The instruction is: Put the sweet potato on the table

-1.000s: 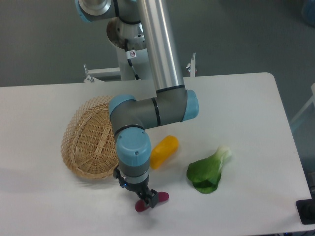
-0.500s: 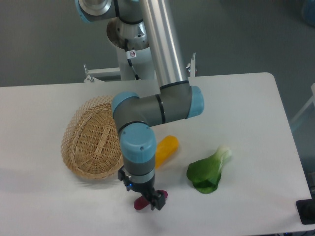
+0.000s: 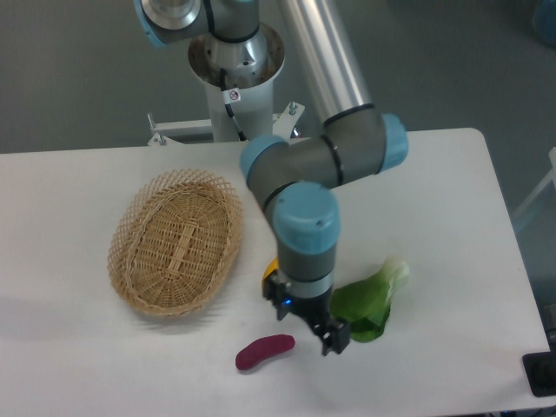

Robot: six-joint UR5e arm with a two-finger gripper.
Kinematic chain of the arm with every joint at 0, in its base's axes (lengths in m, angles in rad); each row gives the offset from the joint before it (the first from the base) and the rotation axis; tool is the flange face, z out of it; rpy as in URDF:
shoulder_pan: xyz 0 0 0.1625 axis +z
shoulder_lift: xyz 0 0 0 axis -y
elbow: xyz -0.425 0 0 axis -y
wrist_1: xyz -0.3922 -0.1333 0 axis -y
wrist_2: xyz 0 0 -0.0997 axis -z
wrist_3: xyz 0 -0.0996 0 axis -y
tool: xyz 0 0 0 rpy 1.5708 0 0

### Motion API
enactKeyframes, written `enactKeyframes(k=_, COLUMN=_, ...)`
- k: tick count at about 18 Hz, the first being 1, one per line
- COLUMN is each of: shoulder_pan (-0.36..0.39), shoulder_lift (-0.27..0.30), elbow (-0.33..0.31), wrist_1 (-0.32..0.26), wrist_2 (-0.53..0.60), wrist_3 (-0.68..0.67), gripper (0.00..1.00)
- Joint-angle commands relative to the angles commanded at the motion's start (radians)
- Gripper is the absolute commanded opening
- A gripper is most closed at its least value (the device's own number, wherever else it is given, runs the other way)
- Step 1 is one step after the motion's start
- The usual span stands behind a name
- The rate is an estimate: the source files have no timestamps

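The purple-magenta sweet potato point(image 3: 264, 351) lies on the white table point(image 3: 87, 365) near the front edge, with nothing touching it. My gripper point(image 3: 328, 335) hangs to its right and slightly above, apart from it, with its fingers open and nothing between them. The arm's wrist covers most of the yellow vegetable point(image 3: 270, 272) behind it.
An oval wicker basket point(image 3: 175, 240) sits empty at the left of the table. A green leafy vegetable point(image 3: 372, 300) lies just right of the gripper, partly hidden by it. The robot base point(image 3: 234, 78) stands behind the table's far edge.
The gripper has moved up and away from the sweet potato, which still rests on the table. The arm has swung to the right, uncovering the basket and covering the yellow vegetable.
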Motion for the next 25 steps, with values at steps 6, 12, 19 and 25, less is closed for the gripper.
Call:
enactKeyframes(k=6, shoulder_pan=0.083, shoulder_lift=0.034, elbow=-0.003, wrist_1=-0.104, wrist_2=0.002, wrist_3=0.121, gripper=1.00)
enactKeyframes(k=12, shoulder_pan=0.149, shoulder_lift=0.035, elbow=0.011, wrist_1=-0.124, wrist_2=0.000, wrist_3=0.221, gripper=1.00)
enactKeyframes(k=19, shoulder_pan=0.216, shoulder_lift=0.035, elbow=0.037, wrist_1=-0.192, wrist_2=0.000, wrist_3=0.316, gripper=1.00)
enactKeyframes(k=25, shoulder_pan=0.255, shoulder_lift=0.028, elbow=0.044, wrist_1=-0.200, wrist_2=0.003, wrist_3=0.358, gripper=1.00)
